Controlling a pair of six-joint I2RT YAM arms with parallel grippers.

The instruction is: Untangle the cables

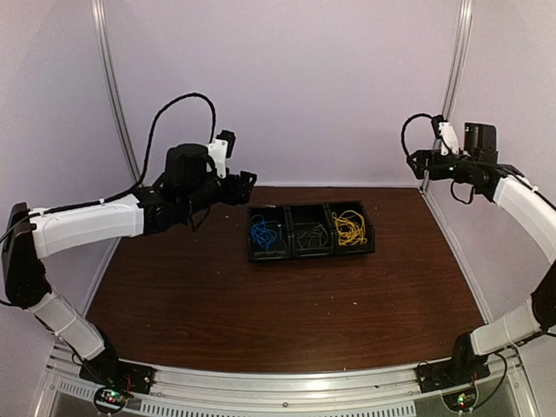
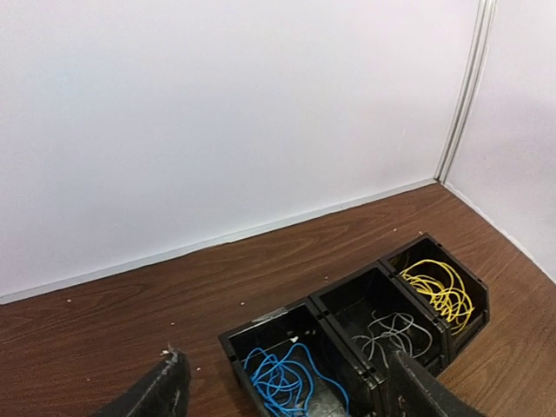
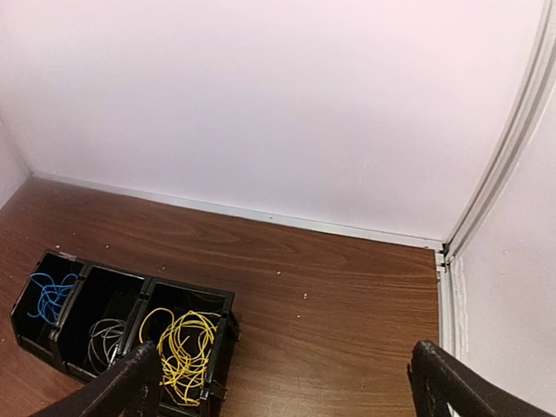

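A blue cable (image 1: pixel 264 233) lies loosely coiled in the left of three black bins (image 1: pixel 311 253) standing side by side on the counter (image 1: pixel 261 304), a grey cable (image 1: pixel 309 235) in the middle one, and a yellow cable (image 1: pixel 348 228) in the right one.

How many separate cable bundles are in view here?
3, one per compartment of the black tray: blue cables left, grey cables middle, yellow cables right, seen from above. Strands underneath may be hidden.

bins (image 1: pixel 311 253): I count 3
blue cable (image 1: pixel 264 233): 1 bndl
grey cable (image 1: pixel 309 235): 1 bndl
yellow cable (image 1: pixel 349 228): 1 bndl
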